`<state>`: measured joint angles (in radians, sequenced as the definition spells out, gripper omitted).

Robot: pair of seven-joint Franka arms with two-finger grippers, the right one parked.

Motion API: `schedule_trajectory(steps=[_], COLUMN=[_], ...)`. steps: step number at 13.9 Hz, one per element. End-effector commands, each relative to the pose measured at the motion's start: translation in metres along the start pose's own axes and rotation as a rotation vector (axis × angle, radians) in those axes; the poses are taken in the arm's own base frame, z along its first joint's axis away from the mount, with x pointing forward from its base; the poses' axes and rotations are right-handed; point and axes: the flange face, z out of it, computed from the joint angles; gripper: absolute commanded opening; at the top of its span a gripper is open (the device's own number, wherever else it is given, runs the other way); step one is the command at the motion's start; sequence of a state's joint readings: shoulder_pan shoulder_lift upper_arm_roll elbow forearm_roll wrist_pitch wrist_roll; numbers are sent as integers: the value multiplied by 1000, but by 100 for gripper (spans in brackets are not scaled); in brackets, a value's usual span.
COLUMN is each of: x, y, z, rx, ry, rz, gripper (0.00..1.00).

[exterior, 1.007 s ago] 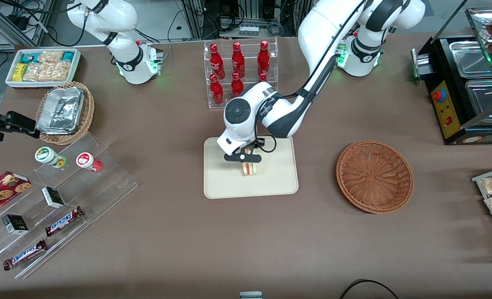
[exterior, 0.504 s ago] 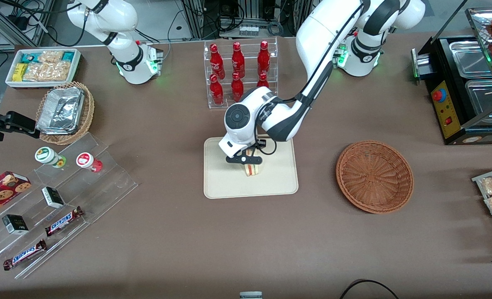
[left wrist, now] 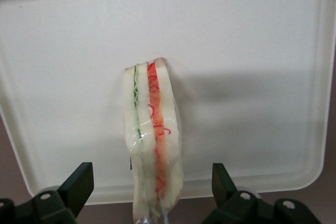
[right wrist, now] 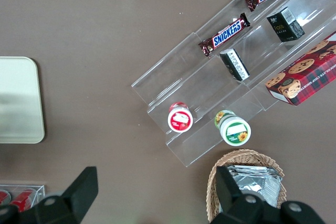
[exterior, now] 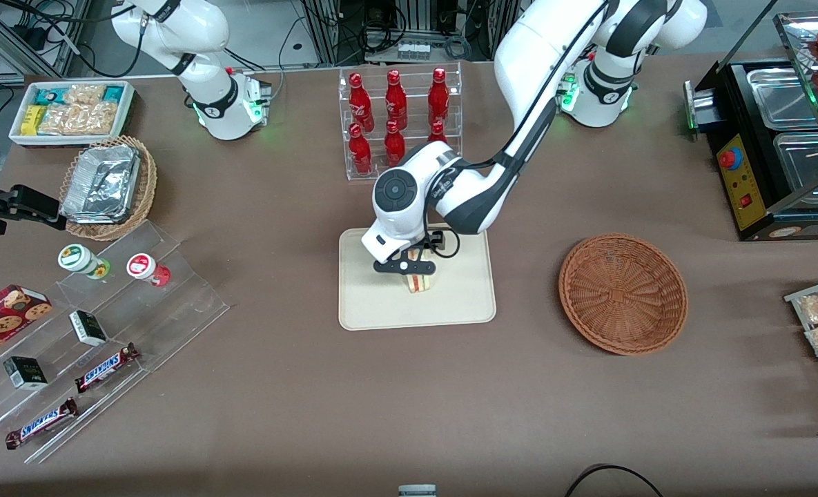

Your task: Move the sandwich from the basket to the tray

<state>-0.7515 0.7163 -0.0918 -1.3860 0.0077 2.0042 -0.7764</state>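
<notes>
The sandwich (exterior: 417, 281) (left wrist: 152, 129) stands on its edge in the middle of the cream tray (exterior: 381, 304) (left wrist: 252, 51), its red and green filling showing. My left gripper (exterior: 409, 266) (left wrist: 150, 179) hangs just above it and is open. One black finger (left wrist: 79, 182) stands clear on each side of the sandwich, with a gap to the bread. The reddish-brown wicker basket (exterior: 622, 293) lies empty on the table beside the tray, toward the working arm's end.
A clear rack of red bottles (exterior: 398, 117) stands farther from the front camera than the tray, close to my arm. Acrylic steps with snack bars and jars (exterior: 98, 317), a tan basket with a foil container (exterior: 108, 186) and a white snack box (exterior: 70, 110) lie toward the parked arm's end.
My wrist has shifted only slightly over the tray. The sandwich stays in the same spot on the tray.
</notes>
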Motion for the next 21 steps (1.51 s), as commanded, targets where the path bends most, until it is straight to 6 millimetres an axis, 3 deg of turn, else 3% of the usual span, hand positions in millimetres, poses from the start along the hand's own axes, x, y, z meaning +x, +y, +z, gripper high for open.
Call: schedule_trajectory(steps=[1,3,5,9,11,16,21], x=[6,7,12,18,16,24,10], y=[-23,-42,-80,-177,-218,-316,-406], z=[-58,-103,-147,-234,-263,-291,-306], rx=[-22,-31,-19,-3,3,18,7], ry=[28,45,36,32,27,-4,4], rz=[-86,-120,-166,-261,-240,-168,-110], gripper=[99,100,100,100,100,100,100])
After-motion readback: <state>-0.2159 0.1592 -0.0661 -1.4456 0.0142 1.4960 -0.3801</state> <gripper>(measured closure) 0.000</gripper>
